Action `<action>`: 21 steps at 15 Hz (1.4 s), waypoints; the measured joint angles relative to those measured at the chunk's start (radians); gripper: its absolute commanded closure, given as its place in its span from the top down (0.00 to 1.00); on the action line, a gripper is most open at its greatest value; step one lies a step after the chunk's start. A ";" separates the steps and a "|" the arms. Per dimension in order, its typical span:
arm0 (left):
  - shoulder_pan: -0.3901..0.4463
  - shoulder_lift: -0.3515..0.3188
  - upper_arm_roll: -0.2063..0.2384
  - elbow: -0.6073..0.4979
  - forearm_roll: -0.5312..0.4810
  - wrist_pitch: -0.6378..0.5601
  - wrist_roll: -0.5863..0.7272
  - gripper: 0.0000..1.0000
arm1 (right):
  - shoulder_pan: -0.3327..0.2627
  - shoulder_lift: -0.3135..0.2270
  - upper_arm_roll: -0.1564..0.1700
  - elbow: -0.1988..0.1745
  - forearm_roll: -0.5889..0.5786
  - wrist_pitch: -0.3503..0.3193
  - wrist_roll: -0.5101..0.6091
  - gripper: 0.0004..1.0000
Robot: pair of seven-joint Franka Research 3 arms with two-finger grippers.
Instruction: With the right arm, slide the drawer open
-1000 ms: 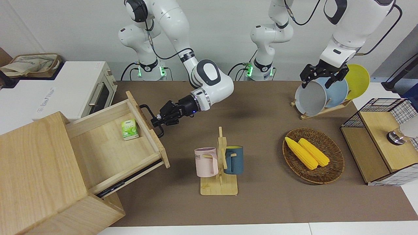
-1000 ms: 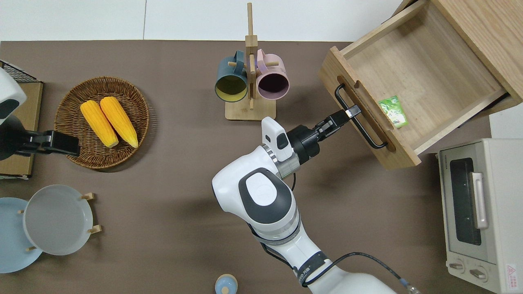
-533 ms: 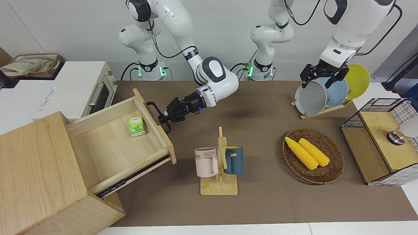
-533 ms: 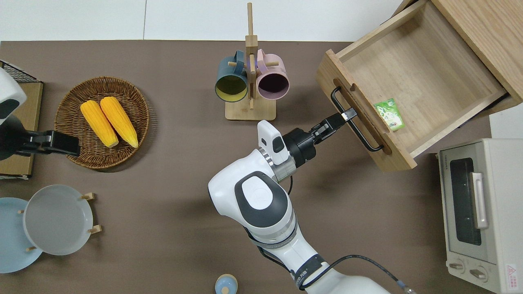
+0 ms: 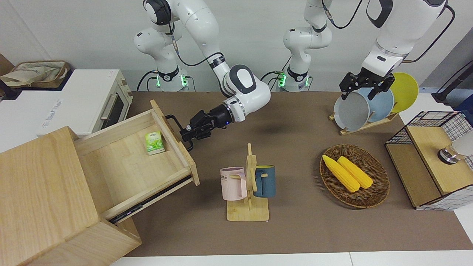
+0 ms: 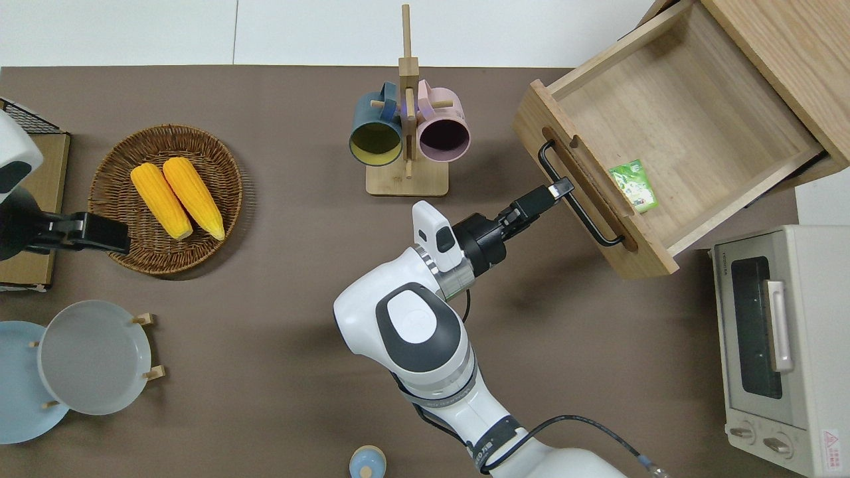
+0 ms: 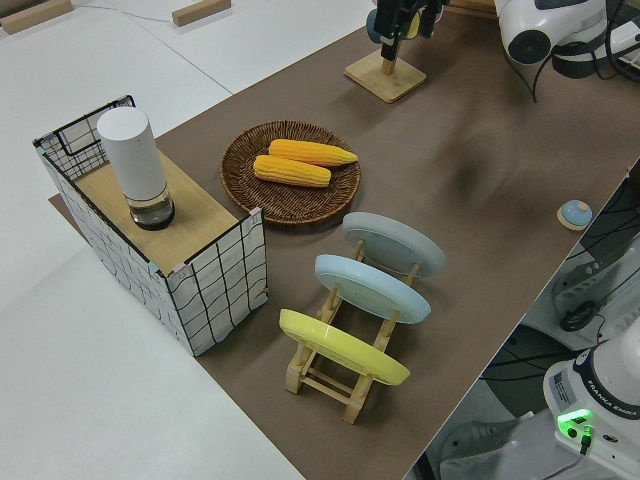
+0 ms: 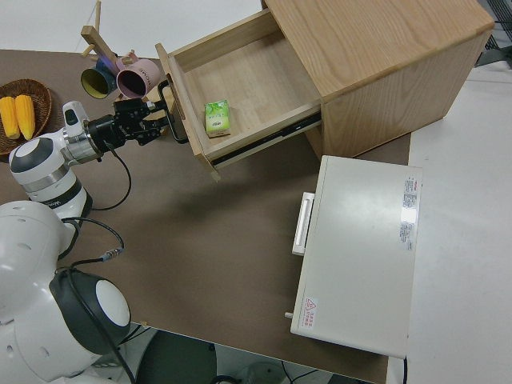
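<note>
The drawer (image 6: 671,126) is standing pulled well out of the cabinet (image 5: 40,192) at the right arm's end of the table (image 6: 265,299), its front panel angled toward the table's middle. The right gripper (image 6: 556,190) is sitting at the black handle (image 6: 578,199) on that panel, about midway along the bar, and its fingers are opening to let go of the bar, though the contact itself is too small to see clearly. The right arm (image 6: 425,332) is reaching in low over the table toward the drawer, a blue light showing at its wrist in the front view. Inside the drawer, a small green packet (image 6: 636,186) is lying on the floor just beside the front panel, at the end nearer to the robots. A white oven (image 6: 777,345) is standing beside the drawer, nearer to the robots. A mug rack (image 6: 407,159) with a blue mug (image 6: 375,129) and a pink mug (image 6: 443,129) is standing near the drawer's front, toward the table's middle. Well apart from the drawer, toward the left arm's end, a wicker basket (image 6: 116,245) is holding two corn cobs (image 6: 176,198). The left arm is parked; its gripper (image 5: 364,85) is open and holding nothing.
</note>
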 measured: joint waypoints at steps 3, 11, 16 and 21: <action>0.000 0.000 0.000 0.000 0.000 0.000 0.000 0.99 | 0.000 0.001 0.000 0.000 0.000 0.000 0.000 0.98; 0.000 0.000 0.000 0.000 0.000 0.000 0.000 0.99 | 0.002 0.001 0.011 0.027 0.043 0.001 0.000 0.98; 0.000 0.000 0.000 0.000 0.000 0.000 0.000 0.99 | 0.029 -0.003 0.029 0.170 0.271 0.000 -0.001 0.98; 0.000 0.000 0.000 0.000 0.000 0.000 0.000 0.99 | 0.011 -0.052 0.025 0.269 0.507 -0.001 -0.001 0.98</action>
